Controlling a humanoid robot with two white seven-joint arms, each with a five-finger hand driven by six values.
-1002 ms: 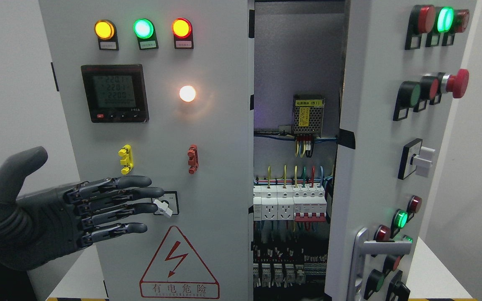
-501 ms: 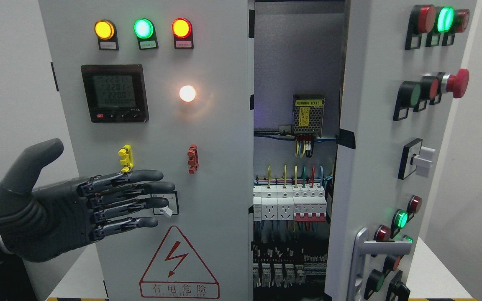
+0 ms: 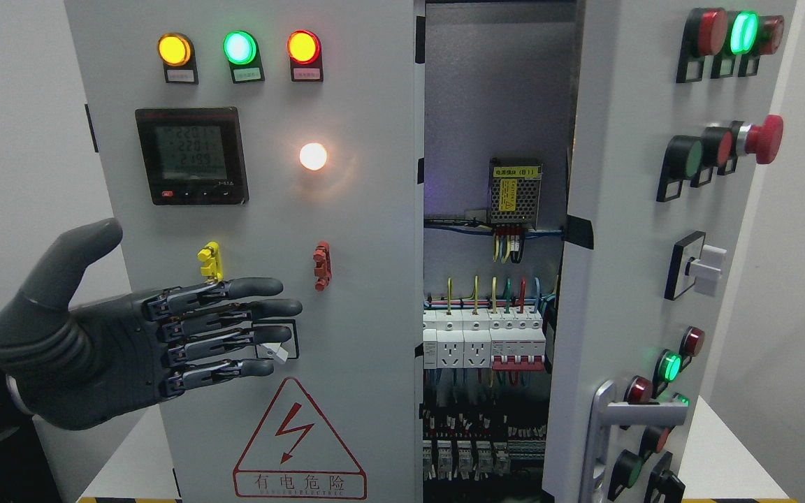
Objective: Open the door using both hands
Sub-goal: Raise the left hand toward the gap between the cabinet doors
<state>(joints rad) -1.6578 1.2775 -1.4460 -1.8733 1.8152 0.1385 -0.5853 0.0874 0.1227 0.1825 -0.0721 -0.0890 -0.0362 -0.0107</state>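
Backdrop: white walls behind a grey electrical cabinet (image 3: 500,105) that stands on a white counter (image 3: 724,454), with yellow-black tape along the counter's front edge.
Left hand (image 3: 130,342): dark grey, arm entering from the lower left; four fingers (image 3: 249,307) stretched flat and side by side, thumb raised well apart, holding nothing.
Hand position: in front of the lower half of the left door (image 3: 346,279), fingertips covering most of the small rotary switch (image 3: 278,342); whether they touch the panel cannot be told.
Right hand: not in view.
Left door: looks shut or nearly so, facing the camera; it carries three indicator lamps (image 3: 238,47), a digital meter (image 3: 191,155), a white glowing lamp (image 3: 313,156), yellow (image 3: 209,266) and red (image 3: 321,265) tags, and a red warning triangle (image 3: 298,436).
Right door (image 3: 626,244): already swung outward, with buttons, an emergency stop (image 3: 764,139) and a silver handle (image 3: 608,433) near the counter's right side.
Interior: wiring, breakers and sockets (image 3: 486,339) show in the gap between the doors.
Step in hand: probably the left hand's approach to the left door, the right door being open.
Next move calls for: getting the fingers to the door's free edge by the central gap, hooking behind it, then pulling outward about the left-side hinges (image 3: 90,128) without knocking the switch.
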